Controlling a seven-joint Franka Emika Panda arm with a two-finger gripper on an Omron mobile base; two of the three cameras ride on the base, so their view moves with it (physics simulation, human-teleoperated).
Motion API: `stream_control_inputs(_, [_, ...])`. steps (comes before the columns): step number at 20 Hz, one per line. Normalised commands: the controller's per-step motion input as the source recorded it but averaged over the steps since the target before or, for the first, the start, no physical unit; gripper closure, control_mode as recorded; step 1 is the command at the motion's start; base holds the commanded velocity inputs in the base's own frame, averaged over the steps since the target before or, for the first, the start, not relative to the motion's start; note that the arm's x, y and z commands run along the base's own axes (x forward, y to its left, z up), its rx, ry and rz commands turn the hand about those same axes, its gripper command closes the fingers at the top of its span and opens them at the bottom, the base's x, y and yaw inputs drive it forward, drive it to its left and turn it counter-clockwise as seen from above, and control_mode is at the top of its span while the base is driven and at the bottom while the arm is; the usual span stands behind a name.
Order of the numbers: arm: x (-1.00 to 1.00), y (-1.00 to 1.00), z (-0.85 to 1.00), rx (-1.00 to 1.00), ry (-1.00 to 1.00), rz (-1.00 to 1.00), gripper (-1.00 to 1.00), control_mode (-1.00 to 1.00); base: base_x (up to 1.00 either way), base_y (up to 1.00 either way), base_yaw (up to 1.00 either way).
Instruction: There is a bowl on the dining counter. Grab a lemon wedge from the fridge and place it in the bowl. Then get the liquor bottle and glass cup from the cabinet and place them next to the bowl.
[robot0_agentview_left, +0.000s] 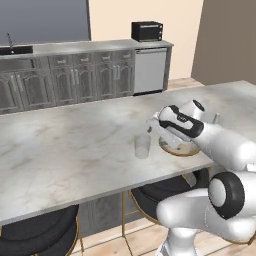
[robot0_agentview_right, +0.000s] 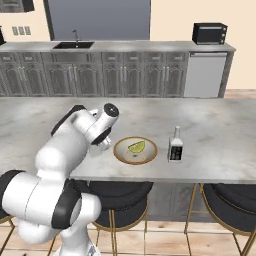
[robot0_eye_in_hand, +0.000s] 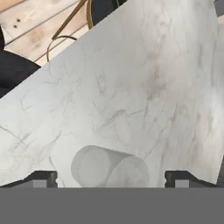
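Observation:
The clear glass cup (robot0_agentview_left: 142, 146) stands upright on the marble dining counter (robot0_agentview_left: 75, 150), just left of the wood-rimmed bowl (robot0_agentview_left: 172, 150). My gripper (robot0_agentview_left: 151, 128) hovers just above and beside the cup. In the hand view the glass cup (robot0_eye_in_hand: 109, 168) sits between the two fingertips (robot0_eye_in_hand: 43, 178) with a gap on each side, so my gripper (robot0_eye_in_hand: 111, 179) is open and holds nothing. From the right, the bowl (robot0_agentview_right: 120, 155) holds the lemon wedge (robot0_agentview_right: 136, 147). To the bowl's right stands the liquor bottle (robot0_agentview_right: 175, 145).
Black stools with gold legs (robot0_agentview_right: 220, 205) are tucked under the counter's near edge. Beyond the counter runs a row of grey cabinets (robot0_agentview_right: 125, 75) with a sink (robot0_agentview_right: 74, 45), a dishwasher (robot0_agentview_right: 202, 75) and a black microwave (robot0_agentview_right: 209, 33).

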Motion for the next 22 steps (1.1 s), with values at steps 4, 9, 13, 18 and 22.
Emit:
stream_control_inputs(4, [-0.54,0.00,0.81,-0.05,-0.03,0.00,-1.00,-1.00,0.00,0.00,0.00])
stream_control_inputs(9, [-0.59,0.01,0.83,-0.02,0.00,0.00,-1.00,-1.00,0.00,0.00,0.00])
stream_control_inputs(13, [-0.77,0.02,0.69,0.00,0.00,0.00,-1.00,-1.00,0.00,0.00,0.00])
stream_control_inputs(18, [-0.98,0.08,0.36,0.00,-0.03,-0.01,-1.00,-1.00,0.00,0.00,0.00])
stream_control_inputs(22, [-1.00,0.15,0.14,-0.01,-0.09,-0.04,-1.00,-1.00,0.00,0.00,0.00])
